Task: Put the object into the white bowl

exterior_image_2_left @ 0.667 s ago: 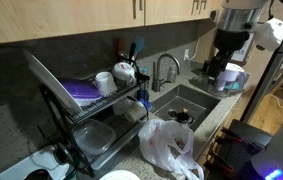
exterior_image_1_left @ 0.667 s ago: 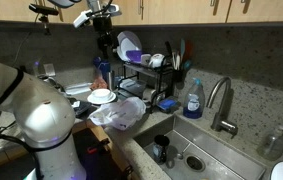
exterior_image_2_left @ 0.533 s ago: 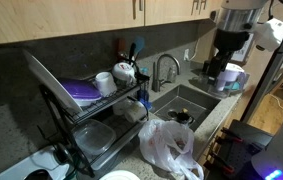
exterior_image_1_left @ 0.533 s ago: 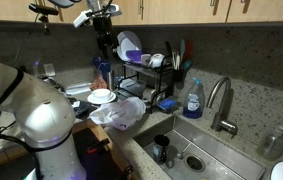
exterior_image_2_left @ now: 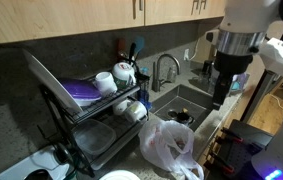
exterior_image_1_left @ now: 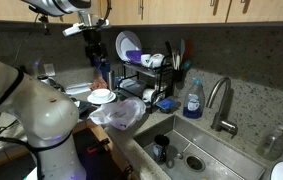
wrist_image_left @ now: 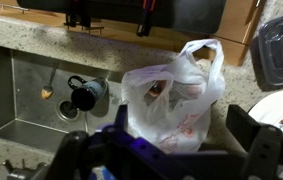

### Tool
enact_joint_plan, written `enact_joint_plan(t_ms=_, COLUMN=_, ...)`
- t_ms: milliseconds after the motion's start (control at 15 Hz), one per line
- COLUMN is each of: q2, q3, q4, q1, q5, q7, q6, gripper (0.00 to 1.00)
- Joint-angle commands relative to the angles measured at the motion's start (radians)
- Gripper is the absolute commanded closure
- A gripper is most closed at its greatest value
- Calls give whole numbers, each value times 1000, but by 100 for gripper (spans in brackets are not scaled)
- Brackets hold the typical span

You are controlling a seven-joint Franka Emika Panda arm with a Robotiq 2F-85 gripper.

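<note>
White bowl [exterior_image_1_left: 102, 96] sat on the counter just beside the plastic bag [exterior_image_1_left: 121, 113], on the bag's far side from the sink [exterior_image_1_left: 203, 150]; in the wrist view only part of the bowl's pale rim [wrist_image_left: 281, 112] showed, close to the bag [wrist_image_left: 176, 90]; the crumpled, translucent bag lay at the counter's edge, touching nothing I held; something brownish showed through its skin, and I could not tell what it was. My gripper [wrist_image_left: 181, 115] hung well above the bag with its fingers [wrist_image_left: 249, 128] spread wide and nothing between them; in an exterior view it [exterior_image_1_left: 94, 45] stood high over the counter, up behind the bag; in an exterior view it [exterior_image_2_left: 218, 98] hung well apart from the bag [exterior_image_2_left: 169, 145]. A dark cup [wrist_image_left: 81, 97] stood in the sink basin, near the bag but below it; the dish rack [exterior_image_1_left: 146, 75] rose behind the bag with plates and cups in it; a blue bottle [exterior_image_1_left: 193, 98] stood beyond the rack, farther from the bag, beside the faucet [exterior_image_1_left: 219, 100].
</note>
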Motion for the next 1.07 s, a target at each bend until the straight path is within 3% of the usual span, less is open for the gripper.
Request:
enact_joint_plan(t_ms=0, q2=63, q3=58, q4=-50, q1=91, q5=76, q7=-17, q6=82, gripper=0)
enact_joint_plan(t_ms=400, q2=164, q3=86, q4=-118, q1=234, q5=166, q7=-114, q6=355, gripper=0)
enact_joint_plan(t_ms=1000, q2=183, q3=80, q4=-115, q1=249, q5=131, q7=-109, q6=344, gripper=0)
